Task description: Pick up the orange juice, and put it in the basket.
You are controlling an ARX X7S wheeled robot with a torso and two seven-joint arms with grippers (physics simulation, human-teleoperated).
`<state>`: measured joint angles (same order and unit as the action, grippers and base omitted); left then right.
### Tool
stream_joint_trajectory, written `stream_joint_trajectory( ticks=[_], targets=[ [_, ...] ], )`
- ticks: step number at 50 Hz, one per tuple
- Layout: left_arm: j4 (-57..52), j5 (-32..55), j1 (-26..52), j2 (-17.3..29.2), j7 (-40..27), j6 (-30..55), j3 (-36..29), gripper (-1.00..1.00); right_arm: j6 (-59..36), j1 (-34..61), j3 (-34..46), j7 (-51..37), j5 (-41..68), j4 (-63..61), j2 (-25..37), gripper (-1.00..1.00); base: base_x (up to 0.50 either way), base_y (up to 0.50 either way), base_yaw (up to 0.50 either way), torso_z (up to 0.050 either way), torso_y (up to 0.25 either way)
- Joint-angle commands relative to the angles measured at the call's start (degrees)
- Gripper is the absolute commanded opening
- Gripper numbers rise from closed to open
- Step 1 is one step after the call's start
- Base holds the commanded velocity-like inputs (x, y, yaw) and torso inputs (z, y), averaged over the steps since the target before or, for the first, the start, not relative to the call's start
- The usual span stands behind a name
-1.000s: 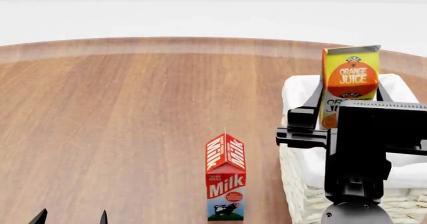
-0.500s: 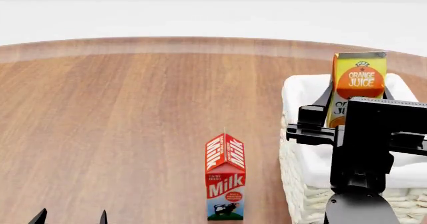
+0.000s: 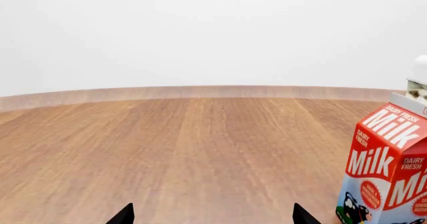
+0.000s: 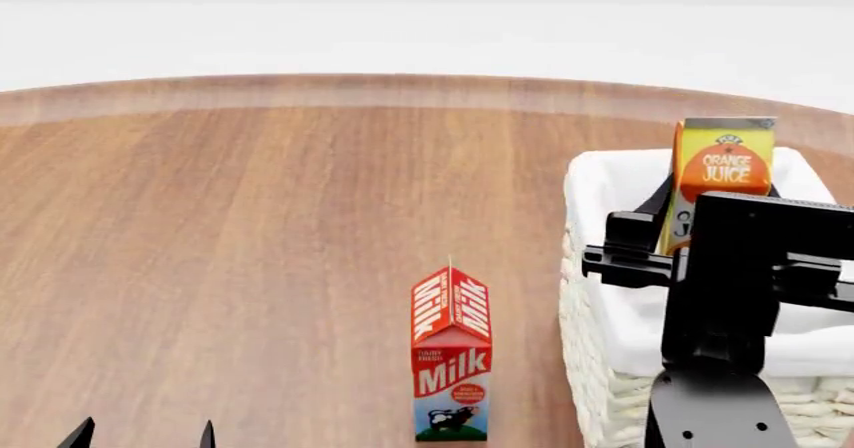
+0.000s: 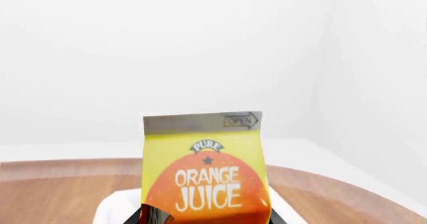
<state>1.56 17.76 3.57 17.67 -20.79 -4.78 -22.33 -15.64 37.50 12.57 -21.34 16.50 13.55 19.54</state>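
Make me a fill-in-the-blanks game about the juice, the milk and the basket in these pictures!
1. The right gripper holds the orange juice above the ____.
2. The red-and-white carton standing on the table says ____.
3. The lining of the basket is colored ____.
4. The left gripper holds ____.

Missing words: basket; Milk; white; nothing
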Motion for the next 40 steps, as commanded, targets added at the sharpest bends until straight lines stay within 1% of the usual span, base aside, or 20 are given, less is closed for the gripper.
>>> stream_joint_trajectory(
  ticks=[1,40],
  targets=[
    [0.0,0.1,0.0,0.1,-0.1,-0.1,-0.1,1.00,3.5,2.8,0.8,1.2,-3.6,6.6,-1.2,-1.00,0.00,0.00,0.00,0.000,0.000],
    [0.1,0.4,0.2,0.4,-0.5,-0.2,-0.6,1.00,14.1,8.9,2.3,2.6,-6.0,26.3,-4.2,-1.00,0.00,0.00,0.00,0.000,0.001]
  ],
)
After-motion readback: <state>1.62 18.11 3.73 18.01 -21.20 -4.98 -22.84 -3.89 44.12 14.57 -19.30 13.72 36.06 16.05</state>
